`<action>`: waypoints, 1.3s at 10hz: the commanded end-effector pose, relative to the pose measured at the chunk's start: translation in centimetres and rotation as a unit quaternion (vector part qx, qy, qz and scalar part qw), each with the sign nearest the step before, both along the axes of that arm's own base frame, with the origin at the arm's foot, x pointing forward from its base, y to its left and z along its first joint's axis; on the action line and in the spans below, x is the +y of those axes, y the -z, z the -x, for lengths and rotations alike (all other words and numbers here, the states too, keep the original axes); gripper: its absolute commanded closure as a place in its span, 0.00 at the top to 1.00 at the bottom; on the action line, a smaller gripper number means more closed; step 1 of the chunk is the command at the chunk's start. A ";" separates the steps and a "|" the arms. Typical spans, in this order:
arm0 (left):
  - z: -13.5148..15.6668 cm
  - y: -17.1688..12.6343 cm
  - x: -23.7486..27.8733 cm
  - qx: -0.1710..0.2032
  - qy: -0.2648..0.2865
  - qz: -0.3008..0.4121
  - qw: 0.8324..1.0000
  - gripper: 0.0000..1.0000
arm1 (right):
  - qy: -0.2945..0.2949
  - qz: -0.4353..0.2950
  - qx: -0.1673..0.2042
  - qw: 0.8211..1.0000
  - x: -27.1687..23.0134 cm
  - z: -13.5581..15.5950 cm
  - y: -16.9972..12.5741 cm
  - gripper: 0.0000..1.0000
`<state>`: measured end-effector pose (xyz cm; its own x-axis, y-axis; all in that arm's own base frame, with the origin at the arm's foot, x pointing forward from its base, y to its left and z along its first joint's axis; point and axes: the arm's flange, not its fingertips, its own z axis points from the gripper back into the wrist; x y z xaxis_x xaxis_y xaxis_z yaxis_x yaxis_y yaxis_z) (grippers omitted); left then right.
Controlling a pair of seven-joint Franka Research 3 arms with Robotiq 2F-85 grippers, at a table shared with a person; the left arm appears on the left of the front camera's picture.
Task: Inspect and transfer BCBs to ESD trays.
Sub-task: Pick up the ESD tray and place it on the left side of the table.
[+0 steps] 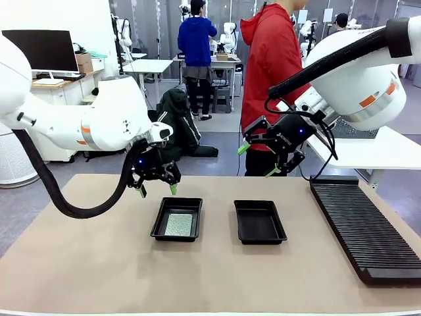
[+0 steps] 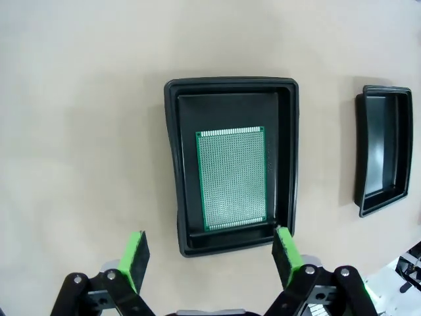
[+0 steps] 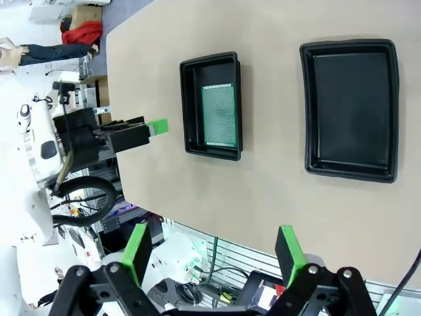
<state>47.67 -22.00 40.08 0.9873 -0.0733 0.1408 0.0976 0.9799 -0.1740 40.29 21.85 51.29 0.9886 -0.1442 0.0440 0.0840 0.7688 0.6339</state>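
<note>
Two ESD trays (image 1: 174, 238) (image 1: 258, 224), one BCB (image 1: 178, 224), one rack (image 1: 368, 227)

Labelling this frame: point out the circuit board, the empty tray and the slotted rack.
circuit board (image 2: 231, 178), left wrist view, its middle
empty tray (image 1: 259, 222), front view, bare floor
slotted rack (image 1: 368, 227), front view, ribbed top

**Your tan table (image 1: 72, 263) faces an open lab floor.**
Beyond its far edge you see grey flooring (image 1: 220, 141). At the left, a white wall (image 1: 72, 16) stands behind a dark monitor (image 1: 41, 50) on a pale desk (image 1: 52, 83). White worktables (image 1: 148, 65) sit farther back, a white bench (image 1: 375, 150) is at the right, and a person in a red hoodie (image 1: 271, 59) stands opposite.
</note>
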 end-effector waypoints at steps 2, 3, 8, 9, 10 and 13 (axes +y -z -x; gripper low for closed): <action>-0.8 2.1 -1.1 -0.010 -0.019 -0.027 0.999 1.00 | 0.002 0.001 -0.001 1.000 0.2 0.0 -0.1 1.00; -0.9 3.0 -1.2 -0.010 -0.020 -0.032 0.999 1.00 | 0.002 0.001 -0.001 1.000 0.2 0.0 -0.1 1.00; -1.4 6.1 -0.9 0.013 -0.006 -0.041 0.999 1.00 | 0.002 0.001 -0.001 1.000 0.2 0.0 -0.1 1.00; -1.6 6.7 -0.8 0.013 -0.003 -0.045 0.999 1.00 | 0.002 0.001 -0.001 1.000 0.2 0.0 -0.1 1.00; -1.7 7.2 -0.9 0.017 0.005 -0.047 0.999 1.00 | 0.002 0.001 -0.001 1.000 0.2 0.0 -0.1 1.00; -2.2 7.8 -1.1 0.014 0.021 -0.064 0.998 0.89 | 0.002 0.001 -0.001 1.000 0.2 0.0 -0.1 1.00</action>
<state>49.35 -22.77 32.39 0.9905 -0.1064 0.0876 0.1131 0.9908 -0.0747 40.29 21.98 51.40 0.9886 -0.1430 0.0478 0.0808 0.7701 0.6327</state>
